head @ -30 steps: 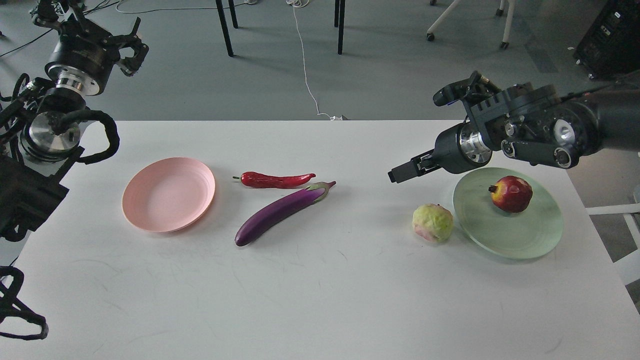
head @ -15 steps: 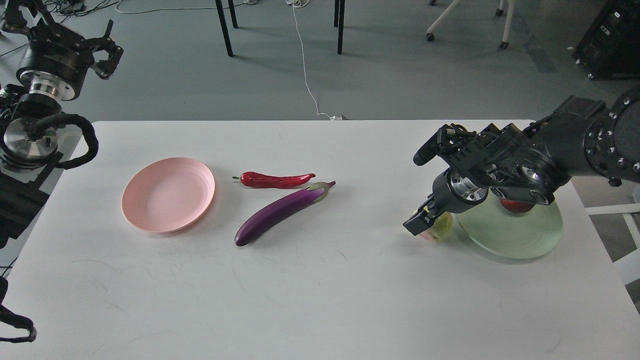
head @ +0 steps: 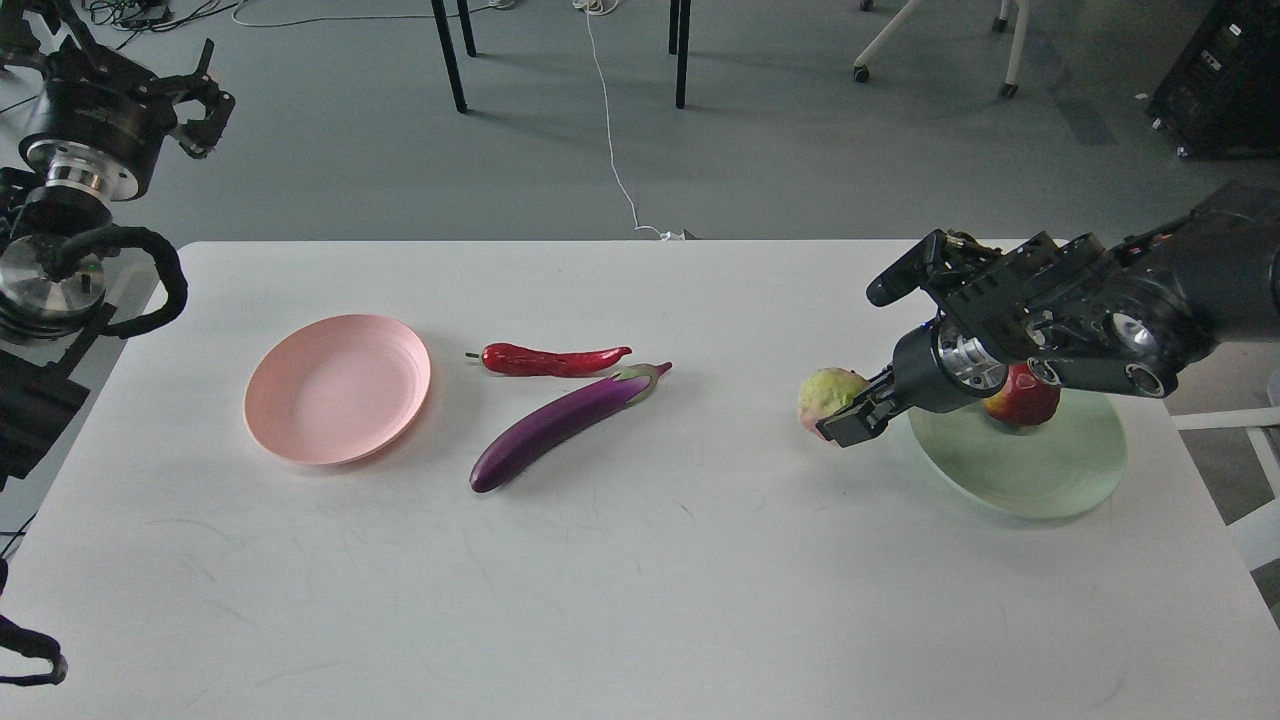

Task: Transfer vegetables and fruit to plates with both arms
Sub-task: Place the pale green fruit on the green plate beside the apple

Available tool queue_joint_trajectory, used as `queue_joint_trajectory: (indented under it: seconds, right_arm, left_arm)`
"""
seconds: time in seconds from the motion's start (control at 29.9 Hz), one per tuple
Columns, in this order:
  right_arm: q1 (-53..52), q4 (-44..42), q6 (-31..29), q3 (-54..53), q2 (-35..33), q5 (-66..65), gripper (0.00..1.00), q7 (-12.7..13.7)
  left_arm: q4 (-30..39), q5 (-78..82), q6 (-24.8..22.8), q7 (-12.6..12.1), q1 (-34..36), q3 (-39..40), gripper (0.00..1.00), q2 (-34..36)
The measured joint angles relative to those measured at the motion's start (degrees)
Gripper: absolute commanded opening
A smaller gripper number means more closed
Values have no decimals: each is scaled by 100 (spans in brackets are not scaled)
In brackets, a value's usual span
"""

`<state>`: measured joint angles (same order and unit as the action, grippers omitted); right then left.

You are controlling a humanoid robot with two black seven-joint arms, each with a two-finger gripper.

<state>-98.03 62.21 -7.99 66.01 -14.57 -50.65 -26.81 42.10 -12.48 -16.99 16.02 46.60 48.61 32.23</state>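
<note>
My right gripper [head: 840, 418] is shut on the bumpy yellow-green ball [head: 824, 390] and holds it just left of the mint green plate [head: 1040, 475]. The dark red pomegranate [head: 1028, 402] lies on that plate, partly hidden behind my right wrist. The purple eggplant [head: 565, 425] and the red chili pepper [head: 550, 360] lie side by side on the table's middle. The pale pink plate [head: 337, 402] is at the left with nothing on it. My left gripper [head: 205, 95] is open and holds nothing, high beyond the table's far left corner.
The white table [head: 640, 580] ends at its far edge just behind my right arm. Black chair legs [head: 450, 60] and a white cable [head: 610, 130] are on the grey floor beyond. A black cabinet [head: 1225, 75] stands at the far right.
My right gripper came down onto the yellow-green ball, shut on it, and moved it up and to the left off its spot. My left arm drew back to the left.
</note>
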Motion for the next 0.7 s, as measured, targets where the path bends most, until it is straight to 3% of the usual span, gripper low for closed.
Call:
queue_joint_trajectory:
  seconds: [0.23, 0.43, 0.7]
  right_arm:
    - [-614, 803, -33, 193, -978, -371, 50, 13]
    - [-372, 1004, -36, 397, -1768, -931, 54, 19]
    - [401, 672, 40, 311, -2019, -1015, 69, 28]
  left_arm:
    - [8, 3, -25, -12, 14, 8, 98, 66]
    - [12, 9, -41, -25, 14, -4, 98, 122]
    - [79, 9, -16, -36, 8, -49, 98, 125]
